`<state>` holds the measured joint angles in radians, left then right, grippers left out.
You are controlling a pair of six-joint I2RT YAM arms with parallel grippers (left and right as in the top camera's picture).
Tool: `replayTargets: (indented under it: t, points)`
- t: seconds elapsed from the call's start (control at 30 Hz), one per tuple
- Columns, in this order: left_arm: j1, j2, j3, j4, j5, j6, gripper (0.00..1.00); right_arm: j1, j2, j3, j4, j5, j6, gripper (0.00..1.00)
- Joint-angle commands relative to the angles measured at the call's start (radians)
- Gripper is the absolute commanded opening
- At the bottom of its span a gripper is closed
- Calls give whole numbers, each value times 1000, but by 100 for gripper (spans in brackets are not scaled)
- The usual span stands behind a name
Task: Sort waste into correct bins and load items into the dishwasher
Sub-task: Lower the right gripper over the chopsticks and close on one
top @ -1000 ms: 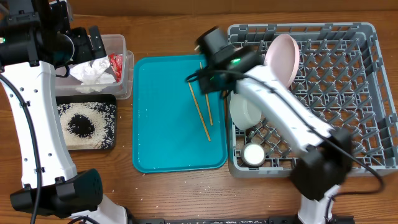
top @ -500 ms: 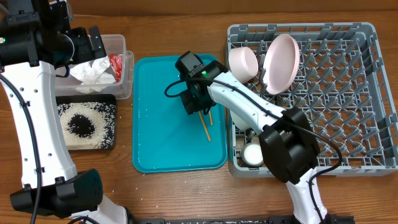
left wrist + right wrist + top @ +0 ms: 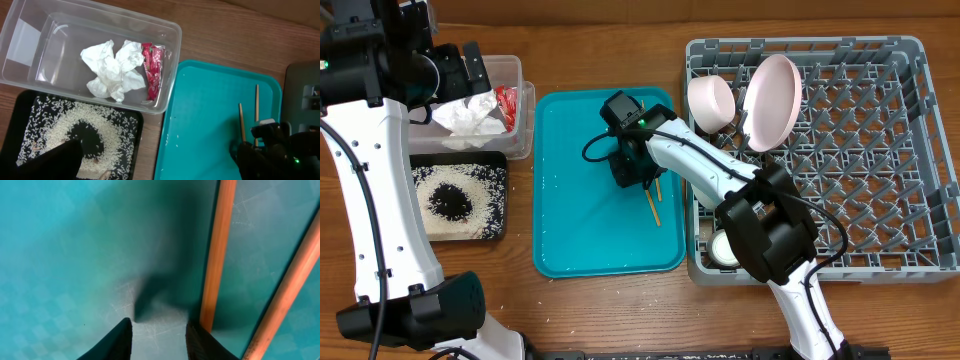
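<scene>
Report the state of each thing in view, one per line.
Clear rectangular plastic tub: holds crumpled white napkin, red wrapper.
Shallow black tray: strewn with white grains.
Two thin wooden chopsticks: flat on teal tray.
Round pale pink plate: on edge in grey rack.
Pink bowl: tilted in rack.
Right gripper: open, empty.

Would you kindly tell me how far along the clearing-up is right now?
Done: the napkin and red wrapper lie in the clear tub, the grains in the black tray; the plate, pink bowl and white cup sit in the rack. In hand: the right end effector is low over the teal tray, open, beside the chopsticks, gripping nothing. Left: both chopsticks need loading.
</scene>
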<state>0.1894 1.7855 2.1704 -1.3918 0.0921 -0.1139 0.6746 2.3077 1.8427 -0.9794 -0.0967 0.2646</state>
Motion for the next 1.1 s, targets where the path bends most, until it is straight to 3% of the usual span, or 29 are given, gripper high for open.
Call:
replayTargets:
  t: [0.0,0.57,0.93,1.07]
  points:
    - [-6,10,16,1,-7,-14,100,-2,8,1,11,13,0,34]
    - [-6,10,16,1,-7,-14,100,-5,-4,72,21,273,-52,35]
    - [-6,10,16,1,-7,-14,100,-24,10,10,85,271,-50,35]
    - [-8,10,16,1,-7,-14,100,-24,23,10,73,180,-43,34]
